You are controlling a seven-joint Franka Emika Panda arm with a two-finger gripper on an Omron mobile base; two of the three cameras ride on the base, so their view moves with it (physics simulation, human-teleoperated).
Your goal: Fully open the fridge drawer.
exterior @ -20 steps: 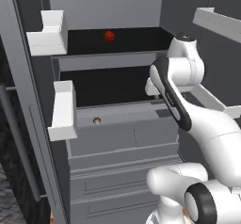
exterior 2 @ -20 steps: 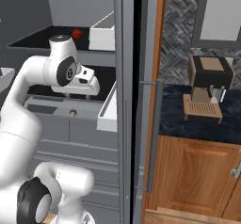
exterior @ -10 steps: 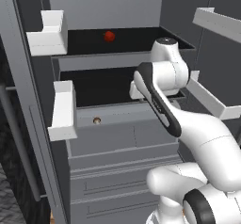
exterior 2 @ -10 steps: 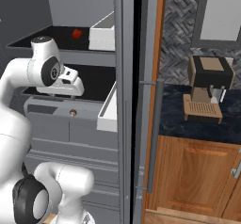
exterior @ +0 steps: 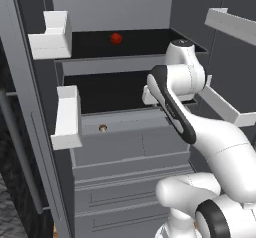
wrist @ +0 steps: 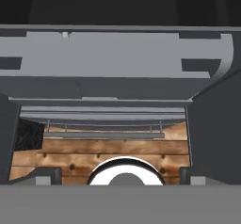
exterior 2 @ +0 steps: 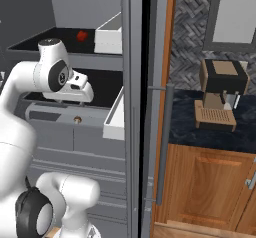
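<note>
Inside the open fridge I am reaching toward the fridge drawer (exterior: 135,127), which is not yet grasped, and I cannot tell how wide my claw (exterior 2: 80,93) is standing.

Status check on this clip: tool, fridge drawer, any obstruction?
Tool above drawer level, jaw state unclear, holding nothing seen. Fridge drawer barely out, untouched. White door bin close left of small round item.

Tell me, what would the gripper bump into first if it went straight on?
Probably the drawer: the gripper points down at a wide grey panel. Depth is unclear.
</note>
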